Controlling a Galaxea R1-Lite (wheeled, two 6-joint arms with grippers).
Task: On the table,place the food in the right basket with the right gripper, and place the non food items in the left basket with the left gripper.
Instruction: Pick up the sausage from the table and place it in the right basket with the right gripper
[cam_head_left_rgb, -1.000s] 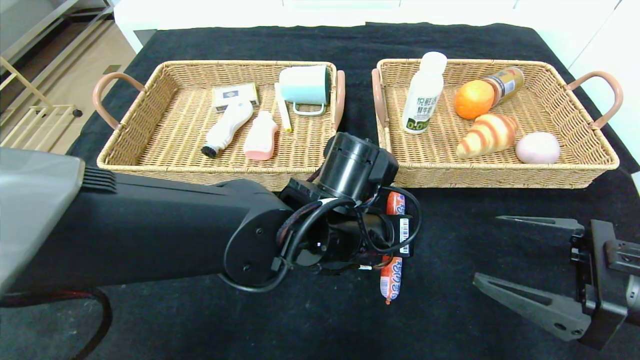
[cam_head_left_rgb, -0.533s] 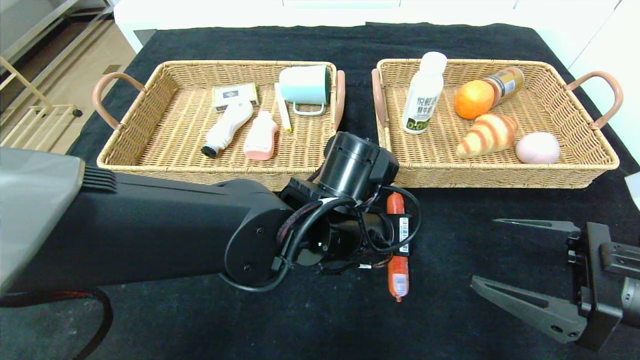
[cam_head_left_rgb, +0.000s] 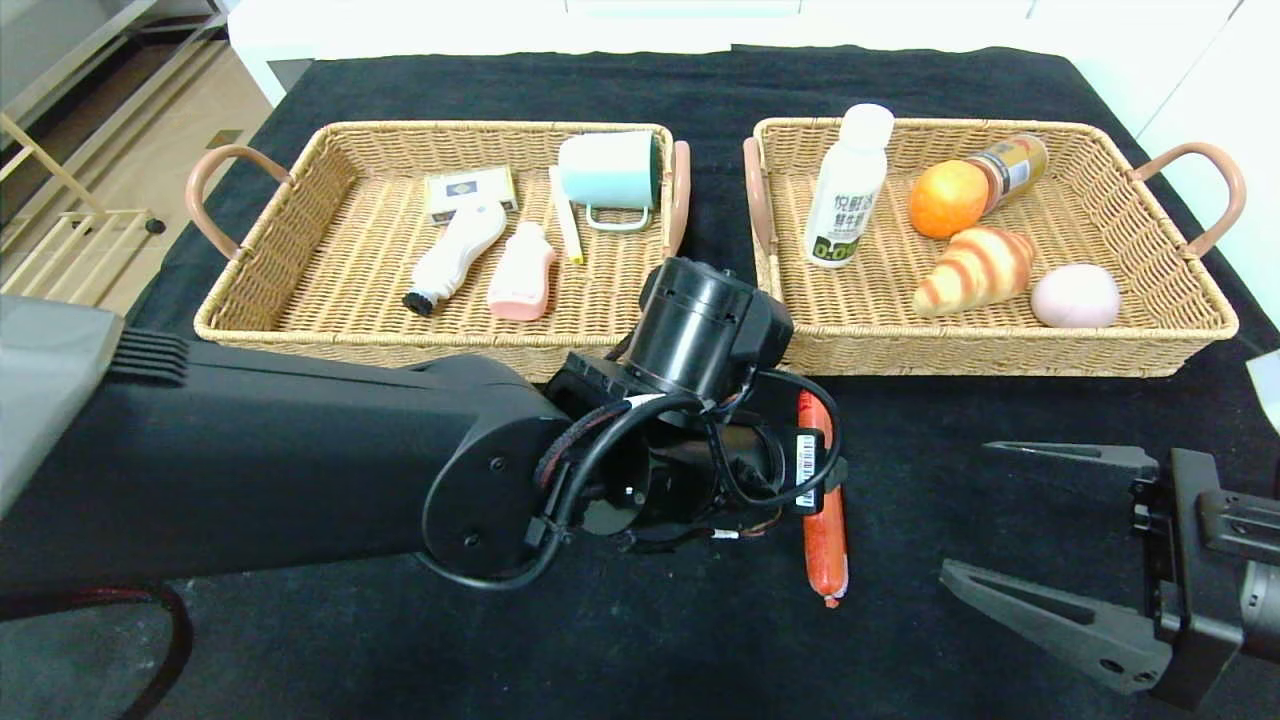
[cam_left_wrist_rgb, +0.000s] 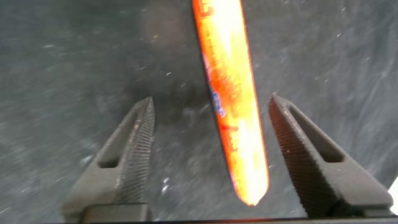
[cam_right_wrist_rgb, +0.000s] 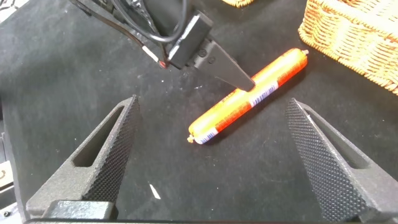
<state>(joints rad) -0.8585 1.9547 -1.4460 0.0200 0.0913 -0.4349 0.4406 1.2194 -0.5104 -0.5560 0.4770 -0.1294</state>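
Sausage (cam_left_wrist_rgb: 231, 106) between parted left fingers (cam_left_wrist_rgb: 134, 149)

The table (cam_head_left_rgb: 900, 650) is covered in a matt black cloth with a slightly fuzzy nap. The sausage (cam_head_left_rgb: 824, 520) wears a glossy orange plastic casing that catches the light. Both the left basket (cam_head_left_rgb: 300, 335) and the right basket (cam_head_left_rgb: 1000, 350) are rough woven wicker with smooth pinkish handles. The left gripper (cam_left_wrist_rgb: 211, 155) and right gripper (cam_right_wrist_rgb: 211, 168) have dull grey plastic-looking fingers with finely ridged inner faces. The milk bottle (cam_head_left_rgb: 848, 190) looks like smooth white plastic.
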